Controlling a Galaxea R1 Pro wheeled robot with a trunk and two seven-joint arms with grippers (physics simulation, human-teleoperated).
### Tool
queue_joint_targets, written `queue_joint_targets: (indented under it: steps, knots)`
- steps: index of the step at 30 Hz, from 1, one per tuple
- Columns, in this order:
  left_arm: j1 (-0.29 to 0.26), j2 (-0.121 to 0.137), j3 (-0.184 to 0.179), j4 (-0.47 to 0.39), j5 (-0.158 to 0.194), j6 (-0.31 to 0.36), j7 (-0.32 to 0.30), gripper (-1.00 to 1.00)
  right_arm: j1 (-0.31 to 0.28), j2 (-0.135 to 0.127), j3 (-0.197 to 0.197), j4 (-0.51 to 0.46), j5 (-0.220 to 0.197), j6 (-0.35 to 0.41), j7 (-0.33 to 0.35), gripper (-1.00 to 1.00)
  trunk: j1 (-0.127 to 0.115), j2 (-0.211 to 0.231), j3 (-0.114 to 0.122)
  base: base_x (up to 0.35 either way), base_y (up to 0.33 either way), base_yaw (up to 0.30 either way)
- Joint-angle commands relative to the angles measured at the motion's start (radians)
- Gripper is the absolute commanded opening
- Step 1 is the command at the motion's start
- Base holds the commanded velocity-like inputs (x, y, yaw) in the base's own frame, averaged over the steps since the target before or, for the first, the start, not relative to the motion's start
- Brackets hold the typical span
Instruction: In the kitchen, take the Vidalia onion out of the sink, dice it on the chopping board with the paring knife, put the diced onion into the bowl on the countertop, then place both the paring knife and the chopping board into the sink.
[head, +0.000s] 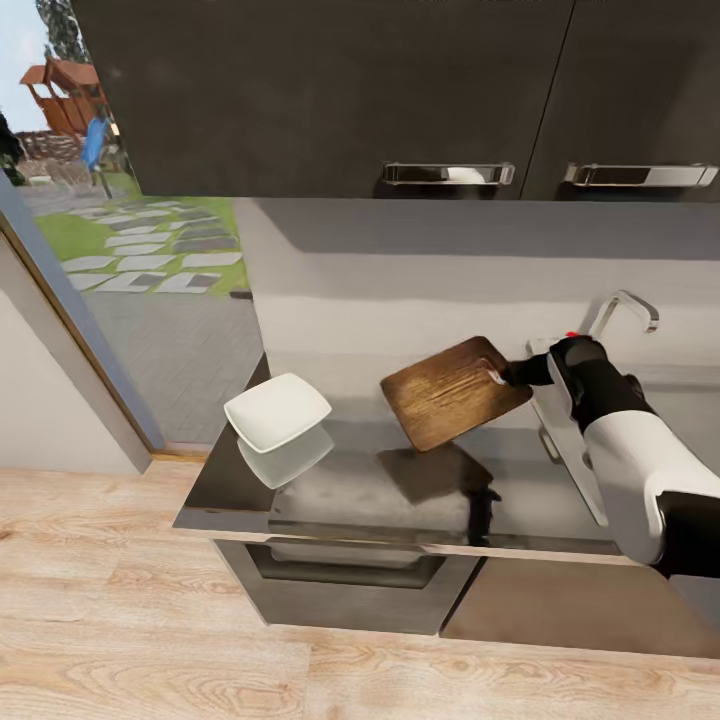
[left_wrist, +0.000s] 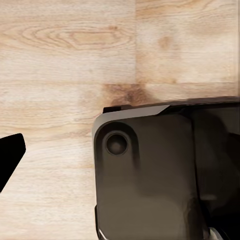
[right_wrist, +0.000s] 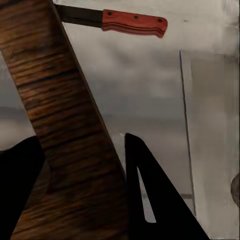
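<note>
Right pincer (head: 497, 374) grips the chopping board (head: 455, 392) by 1 end; board is lifted and tilted above the grey bench (head: 400, 490), its shadow below. In the right wrist view the 2 fingers (right_wrist: 150, 200) clamp the board (right_wrist: 65, 130); the paring knife (right_wrist: 120, 21) lies on the bench beyond. White bowl (head: 277, 411) sits near the bench's left end. Sink (head: 570, 450) lies under the right arm. Left pincer state: cannot tell.
</note>
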Motion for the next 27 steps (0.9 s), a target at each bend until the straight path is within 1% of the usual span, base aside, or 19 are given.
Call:
queue_joint_targets:
  steps: [1, 4, 6, 7, 9, 12, 13, 15, 17, 20, 22, 27]
  knots:
    - [0.000, 0.000, -0.007, -0.001, -0.001, -0.001, 0.008, 1.00, 0.000, 0.001, -0.014, 0.000, -0.004, 0.006, -0.009, -1.00, 0.001, -0.002, -0.002, 0.000, 0.000, 0.000]
    - [0.000, -0.002, -0.007, -0.001, -0.001, -0.001, 0.008, 1.00, 0.000, 0.005, -0.096, 0.000, -0.004, 0.014, -0.076, -1.00, 0.001, -0.002, -0.002, 0.000, 0.000, 0.000]
    - [0.000, -0.002, -0.007, -0.001, -0.001, -0.001, 0.007, 1.00, 0.000, 0.006, -0.126, 0.000, -0.004, 0.023, -0.105, -1.00, 0.001, -0.002, -0.002, 0.000, 0.000, 0.000]
    - [0.000, -0.002, -0.007, -0.001, -0.001, -0.001, 0.007, 1.00, 0.000, 0.007, -0.133, 0.000, -0.003, 0.027, -0.117, -1.00, 0.001, -0.002, -0.002, 0.000, 0.000, 0.000]
    - [0.000, -0.003, -0.007, -0.001, -0.001, -0.001, 0.008, 1.00, 0.000, 0.007, -0.150, 0.000, -0.004, 0.041, -0.167, -1.00, 0.001, -0.002, -0.002, 0.000, 0.000, 0.000]
    - [0.000, -0.003, -0.007, -0.001, -0.001, -0.001, 0.007, 1.00, 0.000, 0.009, -0.166, 0.000, -0.007, 0.050, -0.221, -1.00, 0.001, -0.002, -0.002, 0.000, 0.000, 0.000]
    - [0.000, -0.003, -0.007, -0.001, -0.001, -0.001, 0.007, 1.00, 0.000, 0.009, -0.171, 0.000, -0.007, 0.051, -0.229, -1.00, 0.001, -0.002, -0.002, 0.000, 0.000, 0.000]
    - [0.000, -0.003, -0.007, -0.001, -0.001, -0.001, 0.007, 1.00, 0.000, 0.010, -0.194, 0.001, -0.008, 0.053, -0.247, -1.00, 0.001, -0.002, -0.002, 0.000, 0.000, 0.000]
    - [0.000, -0.003, -0.007, -0.001, -0.001, -0.001, 0.007, 1.00, 0.000, 0.012, -0.234, 0.005, -0.008, 0.054, -0.264, -1.00, 0.001, -0.002, -0.002, 0.000, 0.000, 0.000]
    - [0.000, -0.003, -0.007, -0.001, -0.001, -0.001, 0.007, 1.00, 0.000, 0.014, -0.273, 0.009, -0.009, 0.054, -0.293, -1.00, 0.001, -0.002, -0.002, 0.000, 0.000, 0.000]
    - [0.000, -0.003, -0.007, -0.001, -0.001, -0.001, 0.008, 1.00, 0.000, 0.014, -0.286, 0.012, -0.009, 0.054, -0.308, -1.00, 0.001, -0.002, -0.002, 0.000, 0.000, 0.000]
    - [0.000, -0.003, -0.007, -0.001, -0.001, -0.001, 0.007, 1.00, 0.000, 0.015, -0.297, 0.025, -0.010, 0.053, -0.323, -1.00, 0.001, -0.002, -0.002, 0.000, 0.000, 0.000]
